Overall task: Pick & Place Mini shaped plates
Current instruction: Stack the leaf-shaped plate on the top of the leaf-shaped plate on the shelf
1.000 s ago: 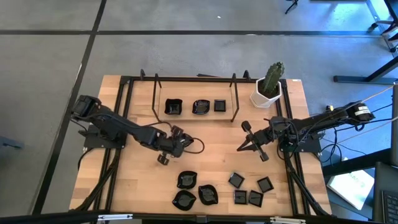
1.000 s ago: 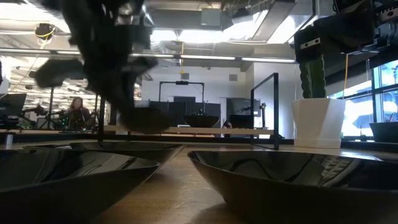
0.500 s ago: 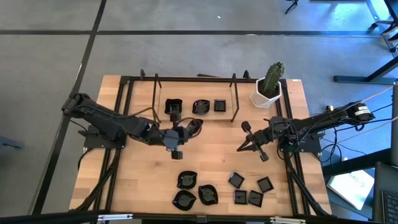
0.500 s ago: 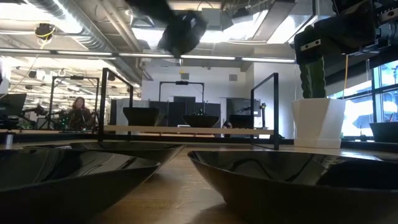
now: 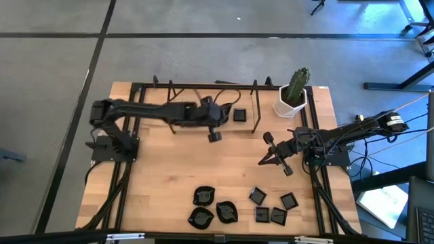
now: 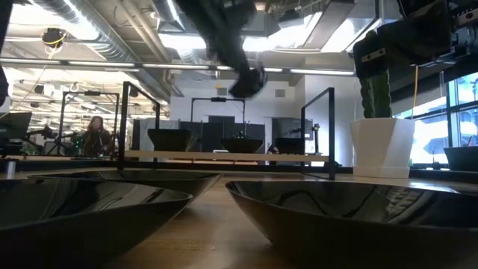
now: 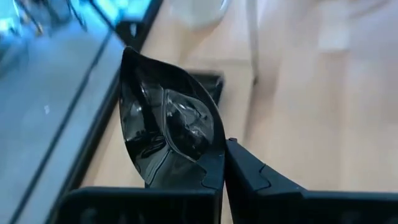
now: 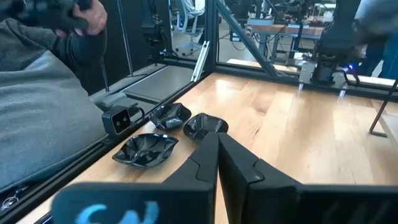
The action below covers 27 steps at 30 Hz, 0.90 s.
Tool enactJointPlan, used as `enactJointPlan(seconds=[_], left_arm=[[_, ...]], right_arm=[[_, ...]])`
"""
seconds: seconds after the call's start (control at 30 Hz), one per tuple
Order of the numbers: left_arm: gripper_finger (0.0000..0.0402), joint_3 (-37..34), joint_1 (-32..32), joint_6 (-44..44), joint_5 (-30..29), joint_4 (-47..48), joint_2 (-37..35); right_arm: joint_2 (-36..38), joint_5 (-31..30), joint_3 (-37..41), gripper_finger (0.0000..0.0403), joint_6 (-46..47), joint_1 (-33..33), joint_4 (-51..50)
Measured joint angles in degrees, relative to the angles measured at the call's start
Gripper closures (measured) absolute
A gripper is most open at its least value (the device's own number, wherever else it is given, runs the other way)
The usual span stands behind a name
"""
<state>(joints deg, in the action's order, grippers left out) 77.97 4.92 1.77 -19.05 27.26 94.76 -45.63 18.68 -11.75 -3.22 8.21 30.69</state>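
Firmly pinched, wavy plate point(image 7: 168, 134), left end effector point(image 7: 222, 163)

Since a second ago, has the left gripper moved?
Yes. The left gripper, shut on a wavy black plate, went from mid-table up toward the rack at the far edge.

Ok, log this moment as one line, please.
left gripper: shut on wavy plate, over rack | right gripper: shut, idle | plates left: front edge
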Motion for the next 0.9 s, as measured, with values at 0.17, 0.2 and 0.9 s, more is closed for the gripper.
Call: enactJointPlan(seconds=[0.17,0.2,0.9], left_arm=[[0.0399,0.0,6.0,-1.1,4.6,0.6,7.0],[0.0399,0.0,6.7,-1.1,5.3,0.7,7.9],[0.0371,0.0,5.9,4.5,5.5,0.8,11.4]], right_arm=[[0.0,0.0,0.0,0.0389,0.2,0.0,-1.9],[0.0,0.0,0.0,0.0389,0.2,0.0,-2.3],[0.0,0.4,0.0,0.0389,0.0,0.0,-2.3]])
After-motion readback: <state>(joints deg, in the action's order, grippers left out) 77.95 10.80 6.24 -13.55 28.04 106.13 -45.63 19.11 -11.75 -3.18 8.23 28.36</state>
